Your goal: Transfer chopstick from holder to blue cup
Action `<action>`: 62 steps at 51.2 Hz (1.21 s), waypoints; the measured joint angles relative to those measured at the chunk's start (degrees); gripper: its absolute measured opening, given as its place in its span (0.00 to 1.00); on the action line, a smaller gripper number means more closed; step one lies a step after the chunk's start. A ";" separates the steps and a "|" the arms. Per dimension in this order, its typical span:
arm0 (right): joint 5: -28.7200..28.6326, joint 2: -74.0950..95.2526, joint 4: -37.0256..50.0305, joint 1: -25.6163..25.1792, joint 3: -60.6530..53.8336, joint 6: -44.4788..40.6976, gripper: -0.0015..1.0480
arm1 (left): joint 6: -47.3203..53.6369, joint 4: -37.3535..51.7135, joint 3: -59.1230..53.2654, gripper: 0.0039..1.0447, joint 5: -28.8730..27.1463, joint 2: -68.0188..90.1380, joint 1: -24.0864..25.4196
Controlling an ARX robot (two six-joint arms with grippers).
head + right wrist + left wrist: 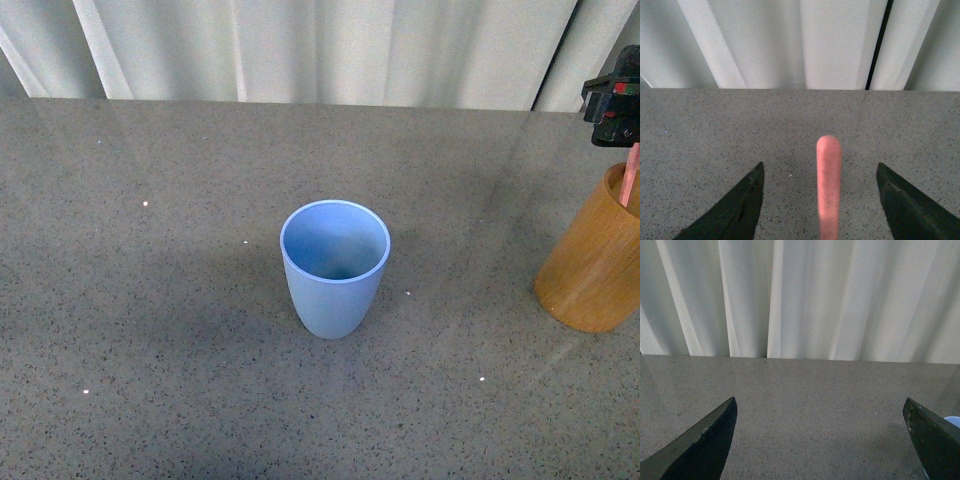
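The empty blue cup (335,268) stands upright mid-table; a sliver of its rim (952,421) shows in the left wrist view. At the right edge stands the tan wooden holder (593,270) with a pinkish-red chopstick (630,180) rising out of it. My right gripper (622,125) hangs just above the holder, open. In its wrist view the chopstick (829,185) stands between the spread fingers of the right gripper (820,164) without touching either. My left gripper (820,410) is open over bare table, holding nothing, and does not show in the front view.
The grey speckled tabletop (160,330) stretches wide around the cup. White curtains (320,45) hang behind the table's far edge. The holder is partly cut off by the front view's right border.
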 joint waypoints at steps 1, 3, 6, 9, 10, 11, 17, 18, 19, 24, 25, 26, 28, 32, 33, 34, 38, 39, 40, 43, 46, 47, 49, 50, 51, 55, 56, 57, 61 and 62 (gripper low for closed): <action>-0.02 0.11 0.13 0.13 0.00 0.04 0.57 | 0.00 0.00 0.00 0.94 0.00 0.00 0.00; -0.02 0.17 0.39 0.44 0.00 0.04 0.51 | 0.00 0.00 0.00 0.94 0.00 0.00 0.00; 0.04 0.17 0.61 0.90 0.00 0.07 0.42 | 0.00 0.00 0.00 0.94 0.00 0.00 0.00; 0.22 0.17 0.61 1.29 0.00 0.07 0.34 | 0.00 0.00 0.00 0.94 0.00 0.00 0.00; 0.26 0.13 0.61 1.42 -0.02 0.04 0.30 | 0.00 0.00 0.00 0.94 0.00 0.00 0.00; 0.33 0.07 0.61 1.57 -0.07 0.04 0.27 | 0.00 0.00 0.00 0.94 0.02 0.00 0.00; 0.59 -1.53 0.04 1.95 -0.55 -0.31 0.05 | 0.00 0.00 0.00 0.94 0.00 0.00 0.00; 0.70 -1.95 -0.20 1.95 -0.57 -0.46 0.02 | 0.00 0.00 0.00 0.94 0.00 0.00 0.00; 0.81 -2.16 -0.31 1.95 -0.57 -0.50 0.01 | 0.00 0.00 0.00 0.94 0.00 0.00 0.00; 1.14 -4.70 -1.57 1.92 -0.81 -0.81 0.02 | 0.00 0.00 0.00 0.94 0.02 0.00 0.00; 1.20 -5.01 -1.75 1.92 -0.85 -0.81 0.02 | 0.00 0.00 0.00 0.94 0.02 0.00 0.00; 1.29 -5.66 -2.10 1.95 -0.94 -0.83 0.02 | 0.00 0.00 0.00 0.94 0.02 0.00 0.00; 1.38 -6.64 -2.56 1.95 -1.05 -0.96 0.02 | 0.00 0.00 0.00 0.94 0.00 0.00 0.00; 1.79 -9.57 -3.80 2.01 -1.11 -1.31 0.02 | 0.00 0.00 0.00 0.94 0.02 0.00 0.00; 1.90 -10.45 -4.24 2.08 -1.11 -1.44 0.02 | 0.00 0.00 0.00 0.94 0.02 0.00 0.00; 2.01 -11.76 -4.85 2.23 -1.11 -1.64 0.02 | 0.00 0.00 0.00 0.94 0.00 0.00 0.00; 2.38 -14.71 -5.88 2.82 -0.92 -2.40 0.02 | 0.00 0.00 0.00 0.94 0.00 0.00 0.00; 2.49 -15.54 -6.27 3.04 -0.74 -2.67 0.02 | 0.00 0.00 0.00 0.94 0.00 0.00 0.00; 2.58 -15.98 -6.45 3.17 -0.66 -2.82 0.02 | 0.00 0.00 0.00 0.94 0.00 0.00 0.00; 3.21 -18.40 -7.17 4.17 0.39 -4.09 0.02 | 0.00 0.00 0.00 0.94 0.00 0.00 0.00; 3.78 -20.76 -7.82 5.53 2.12 -4.90 0.02 | 0.00 0.00 0.00 0.94 0.02 0.00 0.00; 3.93 -21.53 -8.13 6.08 2.80 -5.18 0.02 | 0.00 0.00 0.00 0.94 0.00 0.00 0.00; 4.26 -22.93 -8.72 7.32 4.20 -5.51 0.02 | 0.00 0.00 0.00 0.94 0.00 0.00 0.00; 4.33 -23.93 -9.51 8.39 5.31 -5.53 0.02 | 0.00 0.00 0.00 0.94 0.00 0.00 0.00; 4.33 -24.55 -9.99 9.14 5.99 -5.53 0.02 | 0.00 0.00 0.00 0.94 0.00 0.00 0.00; 4.52 -26.29 -11.54 13.94 9.25 -4.96 0.02 | 0.00 0.00 0.00 0.94 0.00 0.00 0.00; 4.52 -26.32 -11.76 14.88 9.68 -4.83 0.02 | 0.00 0.00 0.00 0.94 0.00 0.00 0.00; 4.52 -26.32 -11.85 15.32 9.88 -4.70 0.02 | 0.00 0.00 0.00 0.94 0.02 0.00 0.00; 3.91 -24.96 -12.24 19.76 10.95 -3.10 0.02 | 0.00 0.00 0.00 0.94 0.00 0.00 0.00; 3.61 -24.39 -12.17 20.57 11.08 -2.84 0.02 | 0.00 0.00 0.00 0.94 0.00 0.00 0.00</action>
